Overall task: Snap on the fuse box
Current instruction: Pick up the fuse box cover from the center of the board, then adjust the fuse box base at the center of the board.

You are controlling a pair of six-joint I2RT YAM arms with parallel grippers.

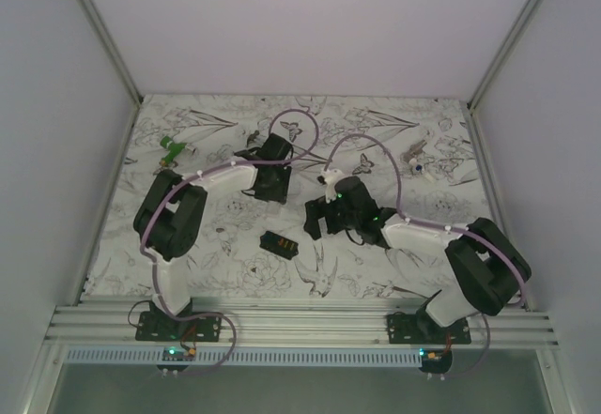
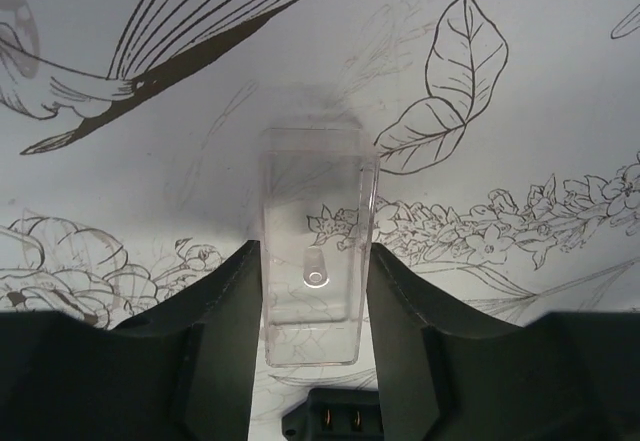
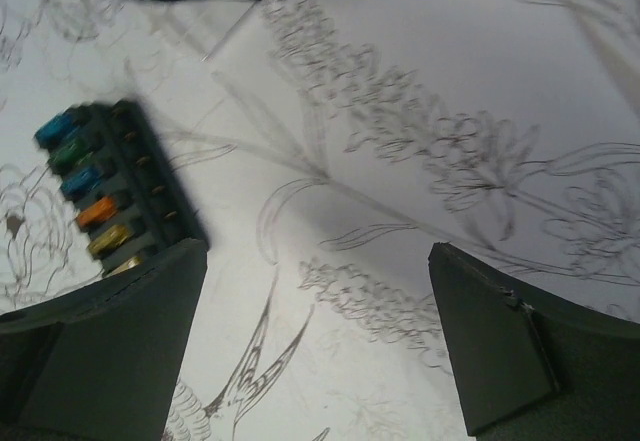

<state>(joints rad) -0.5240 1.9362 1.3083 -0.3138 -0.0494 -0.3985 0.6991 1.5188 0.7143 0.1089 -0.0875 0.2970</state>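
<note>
Tally on the flowered mat [image 1: 376, 123]: two arms, four loose pieces.
One left arm [image 1: 174, 212] and one right arm [image 1: 470, 264]; one fuse box [image 1: 279, 243] near the centre (six coloured fuses [image 3: 85, 183] showing in its row), one clear cover [image 2: 315, 251], one green piece [image 1: 171, 151] at ten o'clock, one small pale part [image 1: 416, 159] at two o'clock.
</note>
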